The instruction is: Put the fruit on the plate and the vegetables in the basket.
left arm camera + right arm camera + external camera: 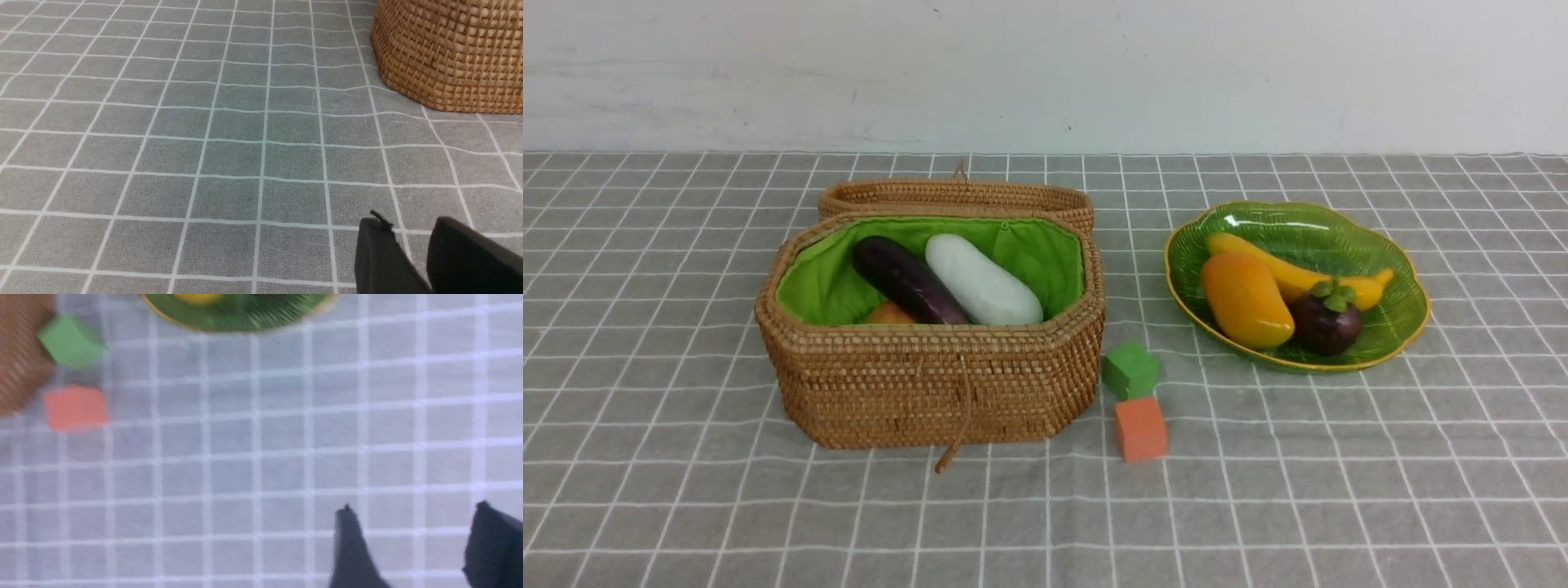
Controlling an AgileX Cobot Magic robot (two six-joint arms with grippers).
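The wicker basket (931, 376) stands at centre left with its lid back. In it lie the dark-purple eggplant (907, 279), the white oblong vegetable (982, 280) and a sliver of the potato (889, 314). The green gourd is hidden. The green glass plate (1401, 327) at right holds the banana (1298, 273), the mango (1245, 300) and the mangosteen (1327, 320). Neither gripper shows in the front view. My left gripper (408, 228) hangs over bare cloth near the basket's wall (445, 53), jaws a narrow gap apart, empty. My right gripper (412, 510) is open and empty, short of the plate (229, 318).
A green cube (1129, 369) and an orange cube (1141, 429) sit on the checked cloth between basket and plate. They also show in the right wrist view, green cube (71, 342) and orange cube (75, 407). A white wall runs behind the table.
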